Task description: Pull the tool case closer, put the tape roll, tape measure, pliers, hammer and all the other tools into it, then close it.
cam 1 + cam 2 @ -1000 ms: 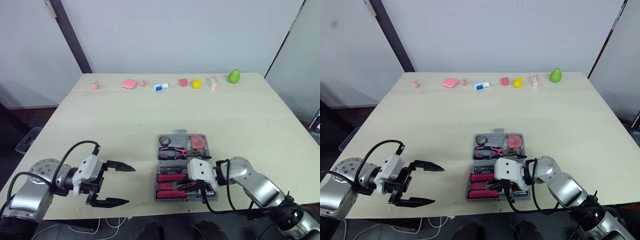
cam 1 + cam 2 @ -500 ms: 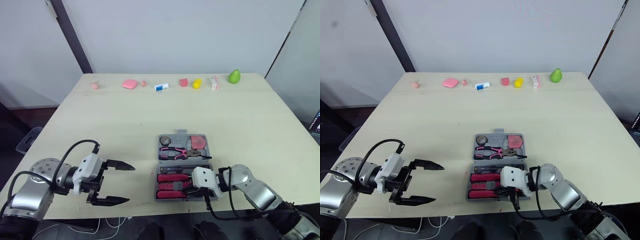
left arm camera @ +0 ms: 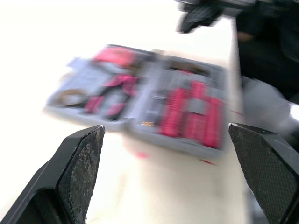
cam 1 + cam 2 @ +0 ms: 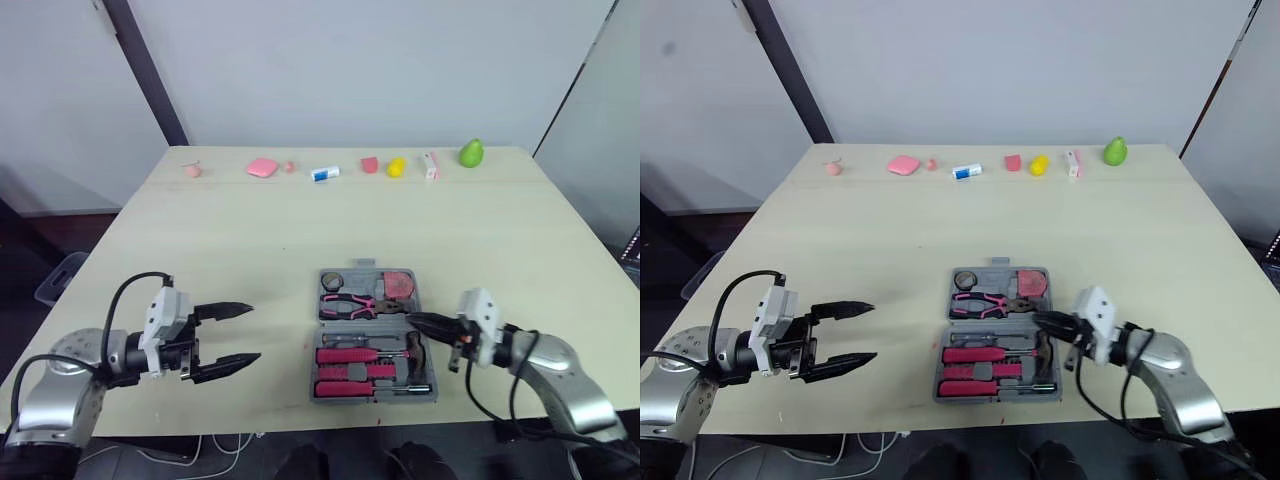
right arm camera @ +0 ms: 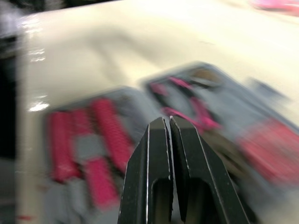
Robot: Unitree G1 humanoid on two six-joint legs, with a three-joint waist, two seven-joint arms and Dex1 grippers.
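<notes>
Scanning counter [image 4: 250, 230] first. Along far edge at 12, L to R: pink blob [image 4: 192, 170], pink block [image 4: 262, 167], white-blue tube [image 4: 322, 173], red piece [image 4: 369, 164], yellow bit [image 4: 396, 166], white-pink stick [image 4: 430, 166], green pear [image 4: 469, 152]. All well apart from case & both grippers, so not in the way.

On to tool case [image 4: 372, 335]: sits near front edge, approx 6 on counter, lying open & flat. Runs long from 12 to 6, hinge line across 9–3. In far half: round item [image 4: 331, 281] at 9 end, pink-red item [image 4: 398, 283] at 3 end, pliers [image 4: 350, 300] just nearer w/ pink handles to 9, nose to 3. In near half: pink-handled tools [image 4: 350, 362] laid along 9–3, dark tool head [image 4: 412, 345] at 3 end.

At 9 of case, apart from it: left gripper [image 4: 256, 332], spread wide, holding nothing, tips aimed toward 3. At 3 of case: right gripper [image 4: 410, 319], tips at case edge by hinge line, aimed toward 9; touching or not – can't tell. Pressed together in wrist view, gripping nothing.

Vs 1 s ago: right gripper was down over near half, on the tools; now pulled out to 3, near half uncovered. Left gripper rolled & up a touch toward 12. Case in same spot.
</notes>
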